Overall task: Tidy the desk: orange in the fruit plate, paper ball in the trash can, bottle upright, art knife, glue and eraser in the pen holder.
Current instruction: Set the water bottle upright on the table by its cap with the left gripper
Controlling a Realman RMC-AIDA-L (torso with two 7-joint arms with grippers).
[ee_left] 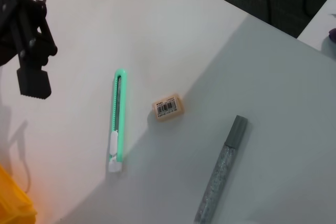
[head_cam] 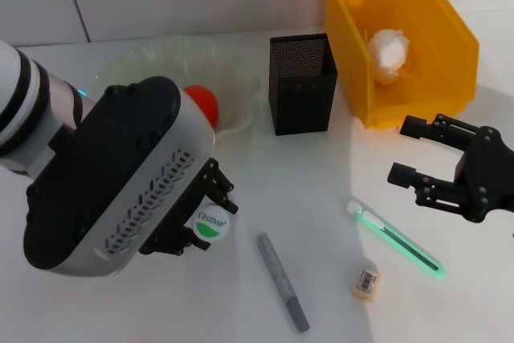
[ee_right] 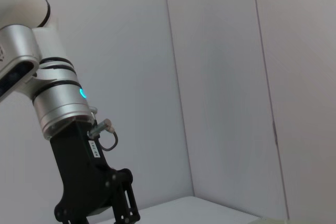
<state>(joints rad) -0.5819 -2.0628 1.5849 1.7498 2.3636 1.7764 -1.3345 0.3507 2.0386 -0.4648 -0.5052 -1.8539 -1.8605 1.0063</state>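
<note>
The left gripper (head_cam: 201,226) has its fingers pinching the bottle (head_cam: 213,224) near its cap, low over the bench (head_cam: 321,295); the step in hand looks like standing it upright, which calls for setting it down squarely before letting go. The right gripper (head_cam: 418,150) hovers with fingers spread near the trash can (head_cam: 450,46), which holds the paper ball (head_cam: 389,52). The left wrist view shows the art knife (ee_left: 118,119), eraser (ee_left: 168,107) and glue (ee_left: 223,174) closer than the head view, but not the bottle.

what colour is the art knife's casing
Bright mint green around a grey blade, on the art knife; clearest in the left wrist view.
</note>
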